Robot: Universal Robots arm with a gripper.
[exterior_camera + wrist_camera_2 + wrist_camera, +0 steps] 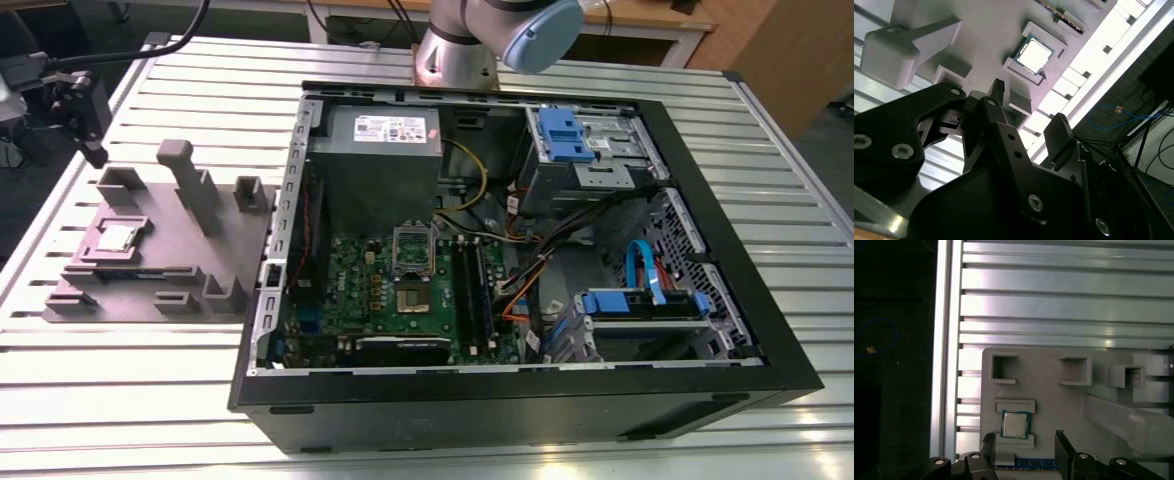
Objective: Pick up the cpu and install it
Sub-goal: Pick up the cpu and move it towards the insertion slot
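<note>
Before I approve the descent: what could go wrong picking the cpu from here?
The cpu sits between raised lips of the fixture, so the open fingers might land on a lip instead of the chip's edges. The tall post stands close to the gripper and could get clipped.

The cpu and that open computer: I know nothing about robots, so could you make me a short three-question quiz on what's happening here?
1. True or false: the cpu already sits inside the computer case.
2. The cpu rests on: A) the grey fixture; B) the green motherboard; C) a blue drive bracket.
3. Fill in: the gripper hangs well above the cpu, holding nothing, its fingers ____.

Key: 1 false; 2 A; 3 open.
</note>
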